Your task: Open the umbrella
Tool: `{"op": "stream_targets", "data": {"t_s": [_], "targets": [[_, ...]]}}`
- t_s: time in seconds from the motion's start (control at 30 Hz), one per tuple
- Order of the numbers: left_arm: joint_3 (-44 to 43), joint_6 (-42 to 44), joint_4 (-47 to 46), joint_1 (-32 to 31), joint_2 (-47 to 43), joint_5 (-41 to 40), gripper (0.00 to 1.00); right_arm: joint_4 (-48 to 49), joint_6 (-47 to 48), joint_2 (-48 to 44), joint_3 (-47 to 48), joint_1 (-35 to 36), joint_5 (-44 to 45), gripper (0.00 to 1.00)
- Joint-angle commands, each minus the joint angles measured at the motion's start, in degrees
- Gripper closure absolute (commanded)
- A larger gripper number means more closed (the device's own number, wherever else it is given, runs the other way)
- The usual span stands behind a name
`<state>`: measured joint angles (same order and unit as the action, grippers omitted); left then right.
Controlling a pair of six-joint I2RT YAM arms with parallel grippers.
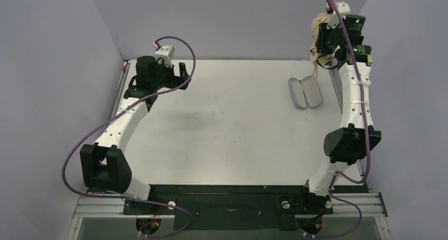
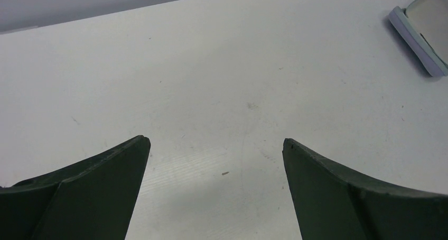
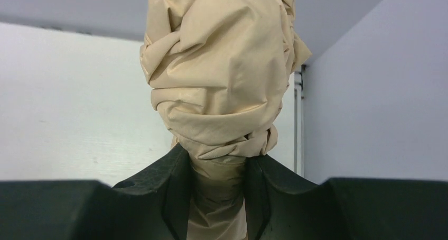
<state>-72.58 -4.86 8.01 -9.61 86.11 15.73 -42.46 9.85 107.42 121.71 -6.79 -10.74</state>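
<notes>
While aloft in the right hand [image 3: 217,154], folded tan umbrella [image 3: 222,76].

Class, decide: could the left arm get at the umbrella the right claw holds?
Possibly: nothing stands between the open left claw and the umbrella, but it is held high at the far right, so reach looks doubtful.

A pale lavender case [image 1: 305,93] lies open toward the white table's [image 1: 227,129] far right.
</notes>
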Motion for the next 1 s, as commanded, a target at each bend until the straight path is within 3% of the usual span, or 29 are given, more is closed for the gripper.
{"op": "stream_targets", "data": {"t_s": [0.0, 0.1, 0.2, 0.3, 0.4, 0.5, 0.67, 0.73, 0.9, 0.97], "targets": [[-2.9, 2.05, 4.29, 0.73, -7.3, -3.3, 0.03, 5.06, -7.81, -9.82, -1.62, 1.6, -10.43, 1.0], [0.72, -1.06, 4.18, 0.78, -12.09, -5.47, 0.03, 11.11, -17.98, -15.34, -7.17, 1.54, -14.76, 1.0], [4.18, -2.47, 4.16, 0.77, -19.28, -6.61, 0.03, 20.48, -32.32, -23.83, -19.56, 1.43, -20.91, 1.0], [9.03, -2.18, 4.06, 0.68, -25.85, -4.09, 0.03, 41.29, -44.54, -32.24, -35.85, 1.75, -27.18, 1.0], [11.68, -2.43, 5.09, 0.68, -31.69, 3.3, 0.03, 53.68, -55.75, -36.49, -44.69, 5.49, -27.4, 1.0], [11.14, -3.74, 7.77, 0.47, -31.43, 11.08, 0.03, 59.19, -56.12, -40.17, -50.67, 14.19, -22.79, 1.0], [7.21, -8.75, 5.38, -2.59, -23.91, 17.85, 0.03, 59.08, -53.7, -39.99, -52.39, 22.65, -16.76, 1.0], [6.76, -9.93, 2.92, -5.15, -21.52, 17.76, 0.03, 59.32, -52.4, -39.05, -53.03, 24.84, -14.17, 1.0], [2.4, -16.3, 2.06, -11.31, -15.96, 5.76, 0.03, 56.51, -52.33, -34.6, -50.46, 26.96, -7.52, 1.0], [1.79, -18.07, -0.94, -11.52, -14.45, 8.98, 0.03, 55.86, -51.69, -33.48, -49.56, 27.43, -6.68, 1.0]]}}
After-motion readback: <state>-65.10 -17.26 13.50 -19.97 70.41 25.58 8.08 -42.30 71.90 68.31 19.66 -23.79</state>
